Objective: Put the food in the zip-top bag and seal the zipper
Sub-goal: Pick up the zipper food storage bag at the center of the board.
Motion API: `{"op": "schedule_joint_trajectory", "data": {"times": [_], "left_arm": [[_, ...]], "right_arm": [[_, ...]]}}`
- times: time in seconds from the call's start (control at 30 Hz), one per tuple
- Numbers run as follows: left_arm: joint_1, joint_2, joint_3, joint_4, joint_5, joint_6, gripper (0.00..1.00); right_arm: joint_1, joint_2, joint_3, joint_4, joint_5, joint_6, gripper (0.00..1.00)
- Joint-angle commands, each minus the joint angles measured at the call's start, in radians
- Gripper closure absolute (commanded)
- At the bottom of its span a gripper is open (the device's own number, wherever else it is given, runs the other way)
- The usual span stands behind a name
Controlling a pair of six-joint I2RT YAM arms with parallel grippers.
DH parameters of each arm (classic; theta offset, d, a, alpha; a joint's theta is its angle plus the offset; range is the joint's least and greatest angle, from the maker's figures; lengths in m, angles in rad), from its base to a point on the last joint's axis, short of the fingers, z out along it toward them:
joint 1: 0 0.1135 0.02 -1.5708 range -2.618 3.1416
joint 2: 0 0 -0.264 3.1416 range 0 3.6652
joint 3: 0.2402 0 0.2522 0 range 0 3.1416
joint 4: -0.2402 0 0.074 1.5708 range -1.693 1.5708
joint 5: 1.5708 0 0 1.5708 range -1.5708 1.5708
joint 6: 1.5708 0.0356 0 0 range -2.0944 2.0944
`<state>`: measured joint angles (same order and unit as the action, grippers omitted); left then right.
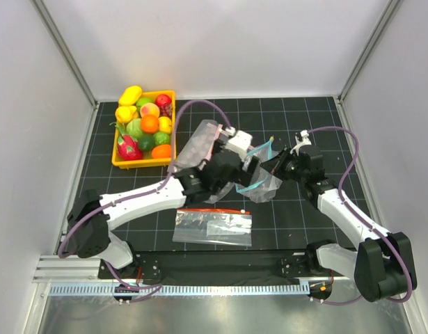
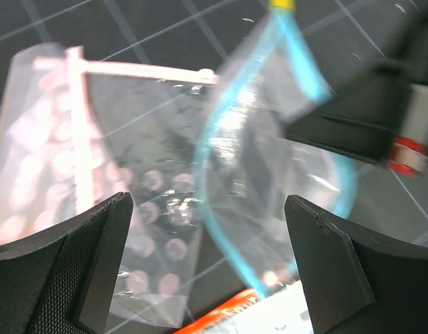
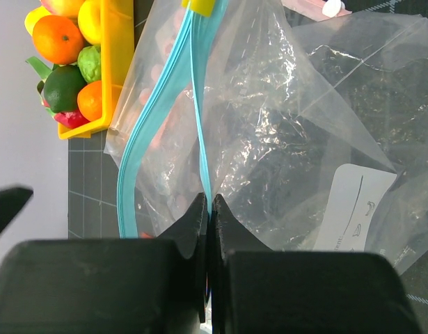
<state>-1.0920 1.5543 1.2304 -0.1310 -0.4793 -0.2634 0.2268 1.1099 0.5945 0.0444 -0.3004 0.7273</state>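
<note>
The zip-top bag [image 3: 290, 132], crinkled and clear with a white label, hangs lifted above the mat in the middle [image 1: 264, 182]. Its mouth gapes, and the teal zipper [image 3: 197, 104] splits into two strips. My right gripper [image 3: 209, 203] is shut on one zipper strip at the bag's right side [image 1: 282, 165]. My left gripper [image 2: 210, 240] stands open just left of the bag [image 1: 247, 167], with the teal zipper [image 2: 215, 209] curving between its fingers [image 2: 95, 257] but untouched. The food [image 1: 145, 125], toy fruit, fills a yellow basket [image 1: 170, 97] at the back left.
A dotted clear bag with a pink strip [image 2: 81, 139] lies under and left of the left gripper. A flat bag with a red-orange strip [image 1: 214, 226] lies on the mat near the arm bases. White walls enclose the black grid mat [image 1: 290, 216].
</note>
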Motion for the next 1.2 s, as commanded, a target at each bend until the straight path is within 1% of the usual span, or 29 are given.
{"op": "schedule_joint_trajectory", "data": {"times": [0.0, 0.07, 0.1, 0.2, 0.37, 0.43, 0.57, 0.63, 0.7, 0.73, 0.77, 0.8, 0.83, 0.87, 0.93, 1.0, 1.17], "left_arm": [[0.113, -0.082, -0.042, 0.014, 0.097, -0.146, 0.04], [0.155, -0.088, -0.058, 0.01, 0.136, -0.192, 0.04], [0.187, -0.088, -0.063, 0.01, 0.18, -0.204, 0.04], [0.222, -0.053, -0.057, 0.008, 0.223, -0.214, 0.05], [0.225, 0.016, -0.003, -0.009, 0.314, -0.178, 0.1], [0.225, 0.042, 0.012, -0.001, 0.355, -0.162, 0.13], [0.224, 0.075, 0.032, 0.007, 0.444, -0.149, 0.19], [0.224, 0.09, 0.035, 0.016, 0.456, -0.146, 0.24], [0.222, 0.102, 0.035, 0.027, 0.473, -0.145, 0.33], [0.222, 0.111, 0.038, 0.028, 0.476, -0.145, 0.41], [0.222, 0.131, 0.046, 0.027, 0.475, -0.142, 0.5], [0.221, 0.136, 0.049, 0.03, 0.476, -0.142, 0.71], [0.219, 0.139, 0.049, 0.031, 0.472, -0.145, 0.82], [0.218, 0.136, 0.041, 0.036, 0.461, -0.145, 1.0], [0.211, 0.119, 0.023, 0.062, 0.432, -0.145, 1.0], [0.199, 0.087, -0.009, 0.088, 0.398, -0.14, 1.0], [0.153, 0.033, -0.04, 0.108, 0.312, -0.111, 1.0]], "right_arm": [[-0.003, -0.028, 0.019, 0.015, 0.015, -0.023, 0.99], [0.0, -0.033, 0.019, 0.015, 0.015, -0.025, 0.99], [-0.003, -0.032, 0.018, 0.017, 0.012, -0.025, 0.99], [-0.003, -0.038, 0.016, 0.023, 0.009, -0.026, 0.99], [0.002, -0.039, 0.022, 0.026, -0.016, -0.035, 0.99], [0.011, -0.045, 0.034, 0.015, -0.006, -0.052, 0.99], [0.052, -0.067, 0.054, -0.035, 0.061, -0.084, 0.99], [0.062, -0.074, 0.065, -0.038, 0.078, -0.091, 0.98], [0.072, -0.073, 0.073, -0.072, 0.089, -0.1, 0.98], [0.075, -0.07, 0.083, -0.077, 0.09, -0.104, 0.95], [0.078, -0.067, 0.09, -0.09, 0.092, -0.108, 0.89], [0.085, -0.064, 0.096, -0.1, 0.092, -0.115, 0.77], [0.088, -0.064, 0.117, -0.116, 0.099, -0.12, 0.61], [0.092, -0.067, 0.126, -0.156, 0.112, -0.138, 0.41], [0.118, -0.081, 0.16, -0.202, 0.177, -0.158, 0.31], [0.143, -0.117, 0.175, -0.257, 0.26, -0.189, 0.26], [0.215, -0.157, 0.221, -0.343, 0.388, -0.224, 0.24]]}}
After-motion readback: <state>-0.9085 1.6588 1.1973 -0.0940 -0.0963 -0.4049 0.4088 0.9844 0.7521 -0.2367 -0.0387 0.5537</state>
